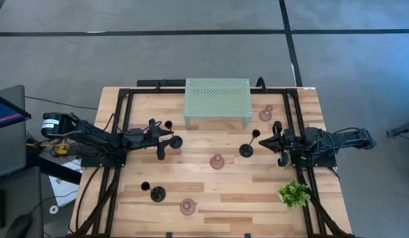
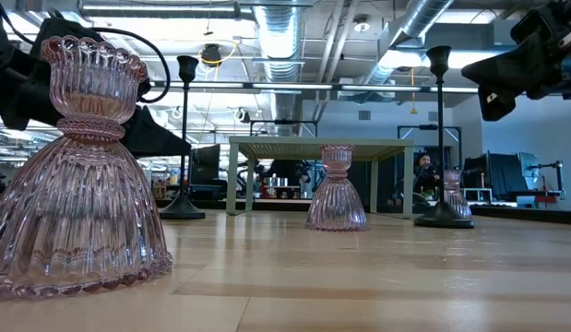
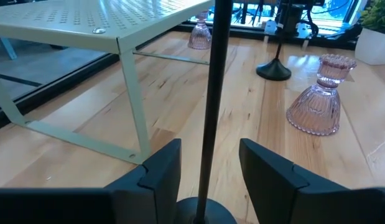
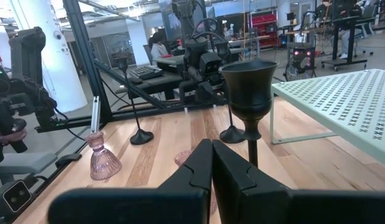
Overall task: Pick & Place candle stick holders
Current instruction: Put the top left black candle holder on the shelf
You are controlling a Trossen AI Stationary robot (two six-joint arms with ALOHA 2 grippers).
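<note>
Straddling a black candle stick holder (image 3: pixel 208 118) at nine o'clock, the left gripper (image 3: pixel 209 168) stands spread, fingers clear of the stem. The right gripper (image 4: pixel 211 165), at three o'clock, is pressed together, empty.

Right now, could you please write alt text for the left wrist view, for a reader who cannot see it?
The left hand has its two dark fingers either side of a slim black candle holder stem, on a wooden table. Beside it stands a mint-green mesh shelf, and beyond, a pink ribbed glass holder.
</note>
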